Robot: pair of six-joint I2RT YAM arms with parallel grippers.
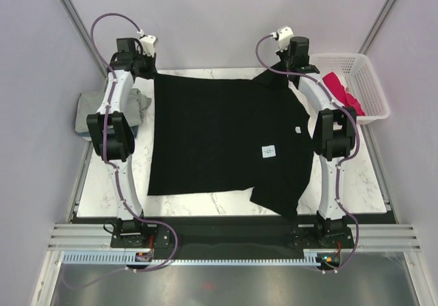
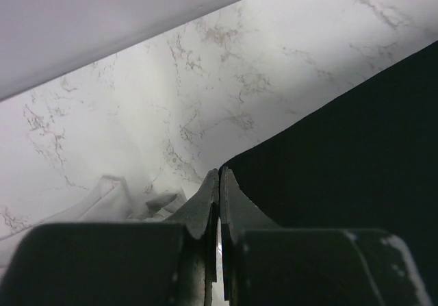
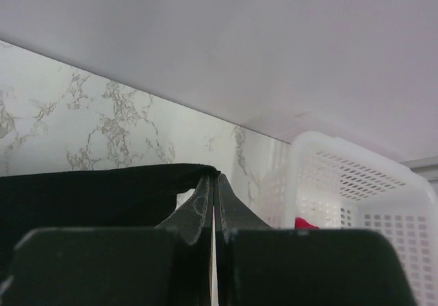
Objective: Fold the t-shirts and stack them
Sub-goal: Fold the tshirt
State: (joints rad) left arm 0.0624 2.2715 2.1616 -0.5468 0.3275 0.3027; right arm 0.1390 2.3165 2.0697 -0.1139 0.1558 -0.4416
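A large black t-shirt [image 1: 219, 135] is held up by its far edge over the marble table [image 1: 102, 196], with a white label [image 1: 269, 151] on it. My left gripper [image 1: 150, 71] is at its far left corner. In the left wrist view the fingertips [image 2: 219, 174] are shut, with the black cloth's [image 2: 342, 169] corner at the tip. My right gripper [image 1: 286, 73] is at the far right corner. In the right wrist view it [image 3: 214, 177] is shut on the black cloth's [image 3: 89, 193] edge, which is raised well off the table. Grey t-shirts [image 1: 89, 111] lie in a pile at the table's left edge. A crimson-pink one [image 1: 340, 88] lies in the basket.
A white lattice basket [image 1: 373, 87] stands off the table's far right corner, also in the right wrist view [image 3: 356, 183]. The grey pile shows by the left fingers [image 2: 109, 200]. The enclosure walls stand close behind both grippers.
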